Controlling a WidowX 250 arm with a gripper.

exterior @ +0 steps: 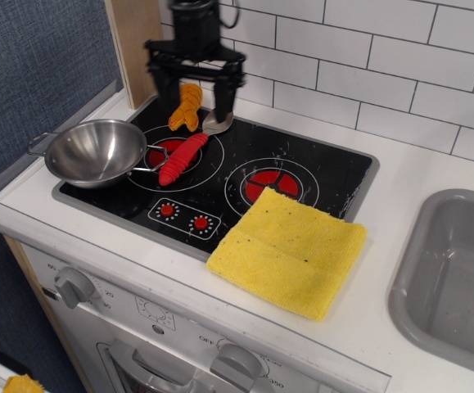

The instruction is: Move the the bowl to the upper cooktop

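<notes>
The shiny steel bowl (96, 151) with wire loop handles sits upright at the left edge of the black hob (327, 168), overhanging its rim. Two alike burner circles are printed on the hob. The left one (156, 160) lies right beside the bowl, partly under the spoon. The right one (271, 180) is partly under the yellow cloth. I cannot tell which is the upper cooktop. My gripper (191, 98) is open and empty, hanging above the hob's back left corner, behind and to the right of the bowl.
A metal spoon with a red handle (184, 155) lies across the left burner. An orange toy (187, 106) lies at the hob's back, below my gripper. A yellow cloth (290, 250) covers the hob's front right corner. A grey sink (458, 270) is at the right. A wooden panel (134, 45) stands at the back left.
</notes>
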